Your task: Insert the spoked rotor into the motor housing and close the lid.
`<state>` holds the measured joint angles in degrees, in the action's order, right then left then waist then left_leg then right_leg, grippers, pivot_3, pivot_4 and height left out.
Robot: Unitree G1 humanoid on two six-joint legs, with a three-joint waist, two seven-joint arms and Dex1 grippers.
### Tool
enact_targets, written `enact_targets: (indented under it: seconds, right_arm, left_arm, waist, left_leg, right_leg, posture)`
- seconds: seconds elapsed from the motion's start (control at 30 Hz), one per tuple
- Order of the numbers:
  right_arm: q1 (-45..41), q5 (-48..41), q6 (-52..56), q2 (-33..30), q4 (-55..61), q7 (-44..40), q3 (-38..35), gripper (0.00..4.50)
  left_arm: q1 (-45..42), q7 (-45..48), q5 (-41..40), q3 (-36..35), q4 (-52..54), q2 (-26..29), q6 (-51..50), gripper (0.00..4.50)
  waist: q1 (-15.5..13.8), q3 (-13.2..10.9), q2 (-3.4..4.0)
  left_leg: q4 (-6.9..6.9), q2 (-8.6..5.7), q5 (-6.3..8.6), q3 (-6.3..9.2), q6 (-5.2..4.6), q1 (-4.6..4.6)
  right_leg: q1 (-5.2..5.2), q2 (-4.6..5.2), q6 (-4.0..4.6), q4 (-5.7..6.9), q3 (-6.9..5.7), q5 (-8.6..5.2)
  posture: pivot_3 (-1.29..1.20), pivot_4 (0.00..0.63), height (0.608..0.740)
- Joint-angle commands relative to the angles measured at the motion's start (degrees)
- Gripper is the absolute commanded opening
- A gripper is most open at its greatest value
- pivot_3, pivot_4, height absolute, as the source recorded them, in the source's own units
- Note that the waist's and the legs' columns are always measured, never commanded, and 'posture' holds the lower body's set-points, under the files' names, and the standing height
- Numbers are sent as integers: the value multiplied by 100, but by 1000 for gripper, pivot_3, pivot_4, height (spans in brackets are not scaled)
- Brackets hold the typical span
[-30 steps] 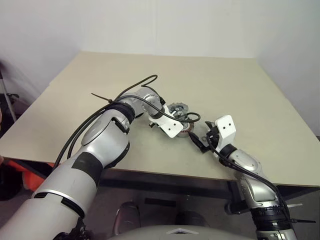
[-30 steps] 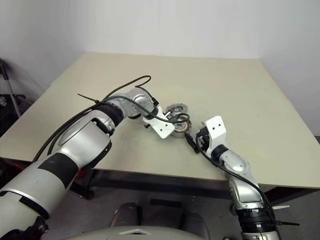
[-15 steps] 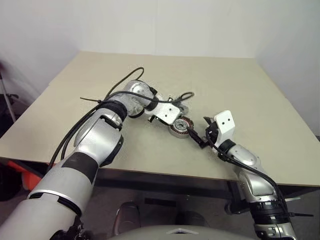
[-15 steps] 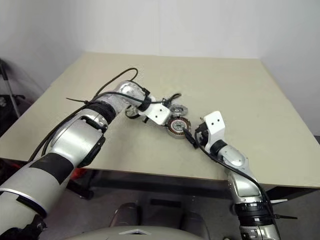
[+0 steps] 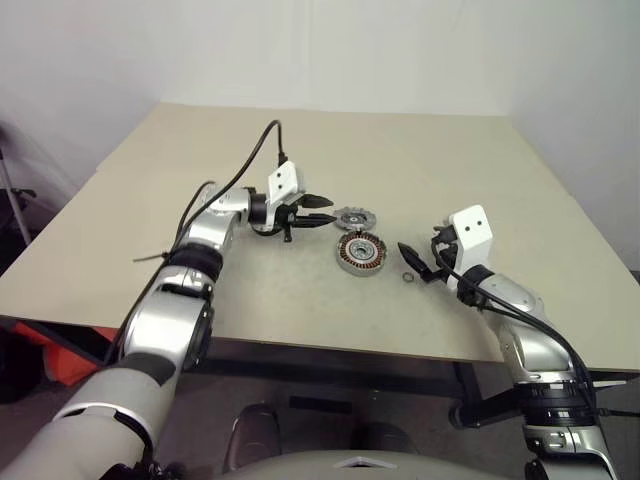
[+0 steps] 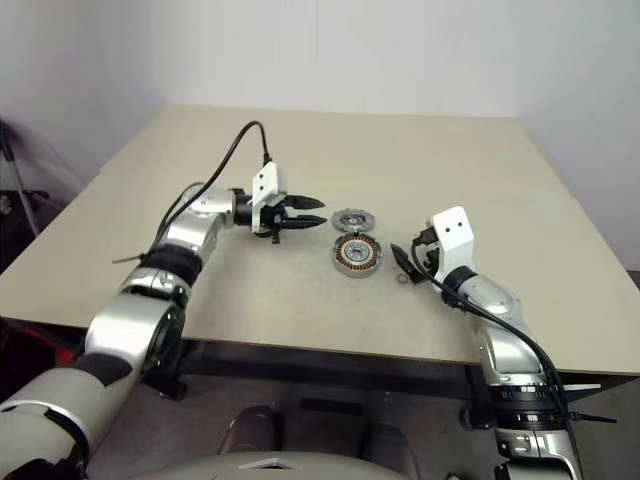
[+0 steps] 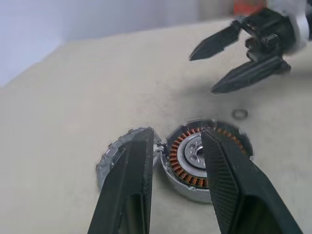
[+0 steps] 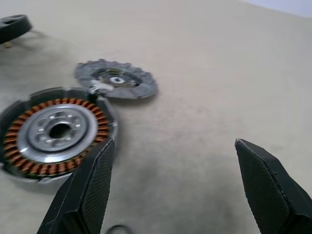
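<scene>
Head views: the housing (image 5: pixel 361 254) sits on the tabletop (image 5: pixel 420 170) between the two arms, copper windings up. The lid (image 5: pixel 351 217) lies flat just beyond it, touching or nearly touching its rim. A small ring (image 5: pixel 408 277) lies on the tabletop just off the right tool (image 5: pixel 418 263).

Left wrist view adds detail the head views lack: the left tool (image 7: pixel 176 151) has its fingers parted partway, nothing between them, with housing (image 7: pixel 192 156) and lid (image 7: pixel 117 151) seen behind the gap. It also shows the right tool (image 7: pixel 207 70) opposite, fingers spread. Right wrist view shows the silver hub with a ring of holes inside the housing (image 8: pixel 53 131), and the notched rim of the lid (image 8: pixel 116 79). Right tool fingers (image 8: pixel 90 190) stand wide apart, holding nothing.

Count: one housing, one lid, one small ring, one likely rotor, two tools. Rotor can likely be made out separately, a dark-rimmed round part at the top left edge of the right wrist view.

Versus a second ago: the left tool then lay over the housing; it has since pulled away to the left and now points level toward the lid. The right tool has backed off a little to the right. Housing now uncovered.
</scene>
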<state>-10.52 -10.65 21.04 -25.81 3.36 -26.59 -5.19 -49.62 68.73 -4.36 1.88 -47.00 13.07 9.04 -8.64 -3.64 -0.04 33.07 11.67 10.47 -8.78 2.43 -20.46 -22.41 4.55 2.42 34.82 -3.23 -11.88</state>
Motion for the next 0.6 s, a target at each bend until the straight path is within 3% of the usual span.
enact_targets:
  seconds: [0.03, 0.23, 0.6]
  right_arm:
    - [-150, -78, 32, -142, 78, -110, -132, 4440]
    - [-151, -56, 135, -271, 33, -244, -131, 4440]
    - [66, -70, 353, -255, 80, -583, 158, 4440]
  left_arm:
    - [548, -571, -443, -240, 1228, -74, -608, 1611]
    - [1527, -1238, -571, -242, 2360, 10, -1042, 1611]
    - [2229, -1661, -250, 180, 2813, 419, -945, 1611]
  waist:
    - [5, 0, 1]
    - [27, 1, 5]
    - [106, 2, 9]
  left_leg:
    - [0, 0, 1, 0, -2, -2]
    - [-1, 1, 2, -4, -2, 2]
    - [-5, 2, 2, -1, -1, 2]
  right_leg:
    - [0, 0, 0, 0, 0, 0]
    - [0, -1, -2, -3, 0, -1]
    - [-1, -6, -39, -7, 1, -23]
  posture:
    - [0, 0, 740]
    - [0, 0, 740]
    - [0, 0, 740]
